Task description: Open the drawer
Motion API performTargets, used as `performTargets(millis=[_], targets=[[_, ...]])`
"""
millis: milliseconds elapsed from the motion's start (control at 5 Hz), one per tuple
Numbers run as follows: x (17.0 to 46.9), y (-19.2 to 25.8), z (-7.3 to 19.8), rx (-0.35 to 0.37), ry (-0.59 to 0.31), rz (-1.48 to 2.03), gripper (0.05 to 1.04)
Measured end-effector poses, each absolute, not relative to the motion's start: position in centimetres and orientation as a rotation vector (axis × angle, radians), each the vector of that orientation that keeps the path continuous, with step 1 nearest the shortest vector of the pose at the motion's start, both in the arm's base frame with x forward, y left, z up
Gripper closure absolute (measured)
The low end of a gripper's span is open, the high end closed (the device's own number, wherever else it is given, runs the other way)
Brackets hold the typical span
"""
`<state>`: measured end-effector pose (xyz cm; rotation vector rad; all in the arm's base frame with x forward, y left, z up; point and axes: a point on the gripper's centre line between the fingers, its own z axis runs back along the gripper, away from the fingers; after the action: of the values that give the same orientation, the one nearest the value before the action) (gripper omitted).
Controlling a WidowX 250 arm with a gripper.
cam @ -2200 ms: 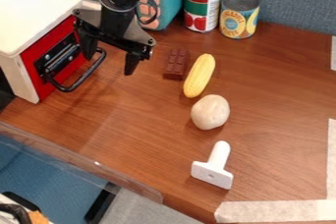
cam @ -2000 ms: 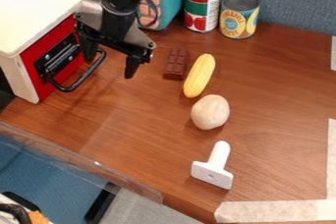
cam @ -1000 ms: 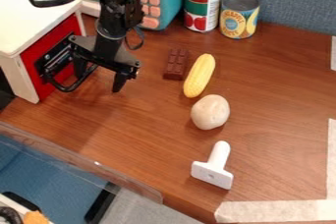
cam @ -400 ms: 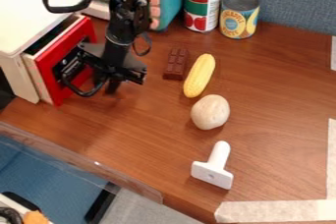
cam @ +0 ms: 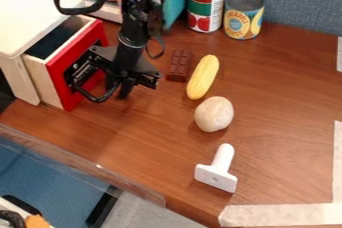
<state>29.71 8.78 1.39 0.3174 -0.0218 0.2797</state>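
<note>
Drawer partly open, gripper at the handle.
From where I stood, the red-fronted drawer [cam: 61, 74] projected partway from the white cabinet [cam: 25, 17] on the desk [cam: 150, 139], exposing a dark interior section. The gripper [cam: 123, 86] was positioned low at the black handle [cam: 95, 98]; how far open it was, and whether it had hold of the handle, I could not tell (the dark parts overlapped). The corn [cam: 203, 77] lay just beside the chocolate bar [cam: 178, 65]. Two cans, one red and green [cam: 206, 3], one blue and yellow [cam: 243, 17], stood upright side by side.
</note>
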Motion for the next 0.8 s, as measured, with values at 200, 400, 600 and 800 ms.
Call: performTargets(millis=[200,400,600,800], targets=[[30.0,7.8,1.5,0.292,-0.004,0.297,0.87],[30.1,6.9,1.6,0.279,0.021,0.302,0.87],[30.1,6.4,2.0,0.283,0.042,0.306,0.87],[30.1,5.7,2.1,0.263,0.055,0.319,0.87]])
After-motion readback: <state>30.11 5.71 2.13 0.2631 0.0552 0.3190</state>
